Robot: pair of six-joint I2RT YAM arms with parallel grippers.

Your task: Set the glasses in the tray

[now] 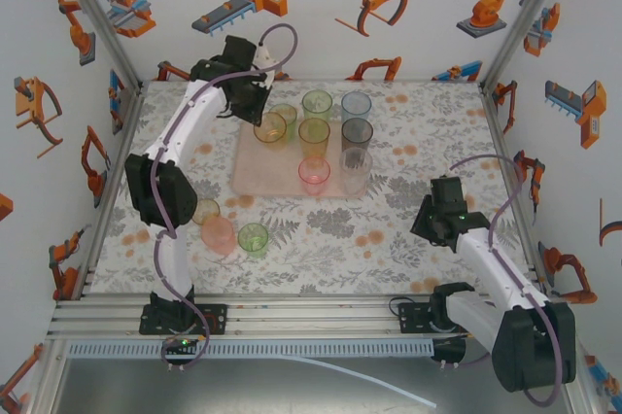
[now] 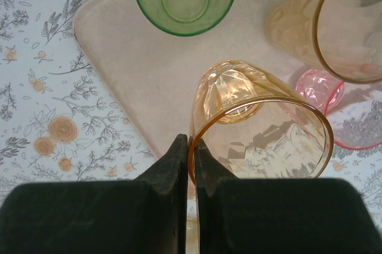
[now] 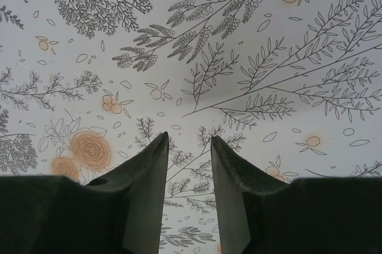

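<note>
The flat pale pink rectangular tray (image 1: 264, 173) lies near the far edge of the floral surface (image 1: 408, 229) and carries seven translucent plastic tumblers (image 1: 317, 103). Three more tumblers (image 1: 220, 234) stand off the tray, at the front left of the surface. The left pincer (image 2: 192, 144) is clamped on the rim of a faceted amber tumbler (image 2: 256, 126) near the tray's far left corner. The right pincer (image 3: 188, 141) is partly open and holds nothing.

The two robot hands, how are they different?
The left gripper is pinched shut on the rim of an orange glass; the right gripper is open and holds nothing. The left gripper is at the edge of the pink tray; the right gripper is over the flowery table. Both are black.
</note>
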